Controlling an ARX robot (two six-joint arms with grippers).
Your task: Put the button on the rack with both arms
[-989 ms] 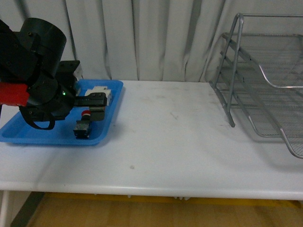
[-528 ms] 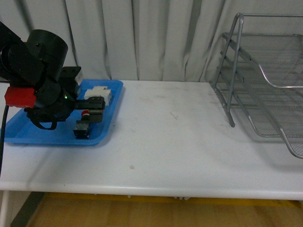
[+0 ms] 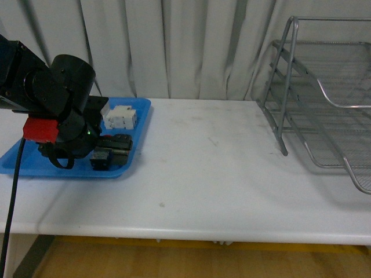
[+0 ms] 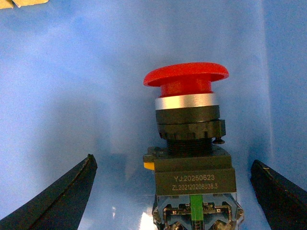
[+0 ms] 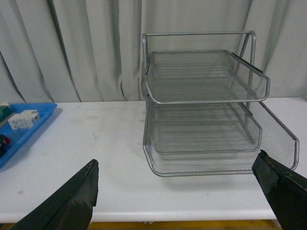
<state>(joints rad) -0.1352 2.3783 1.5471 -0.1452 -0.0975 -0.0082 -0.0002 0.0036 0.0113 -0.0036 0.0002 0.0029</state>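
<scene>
Reaching down into the flat blue plastic tray [image 3: 138,116] at the left end of the white worktop [image 3: 220,174], the left arm's black gripper [image 3: 116,145] sits low over the tray's near right corner; beneath it lies the small push-button switch with a red mushroom cap and black blocky body [image 3: 102,160], of which the front view shows only the dark body and a sliver of the cap, the rest being hidden behind the gripper; the left wrist view shows the button [image 4: 189,124] plainly against the tray's blue floor [image 4: 72,96], with the red cap, a silver ring under it, a black ribbed collar and a body carrying white printed lettering; the left gripper [image 4: 172,160] is spread wide, one black finger [image 4: 62,196] on each side of the button with blue floor showing in both gaps, so it grips nothing; a white block [image 3: 120,117] rests in the same tray farther back, apart from the button; well apart on the right end of the worktop stands the large silver wire-mesh letter rack with stacked tiers and a tubular frame [image 3: 324,98], partly cut off by the edge of the front view; the right wrist view faces the rack [image 5: 206,120] head-on, its mesh tiers bare; the right gripper [image 5: 175,160] hangs above the worktop [image 5: 96,158] with its fingers far apart and nothing between them; the blue tray [image 5: 19,139] and white block [image 5: 24,120] show at that picture's edge; pale pleated curtains [image 3: 174,46] hang behind everything.
</scene>
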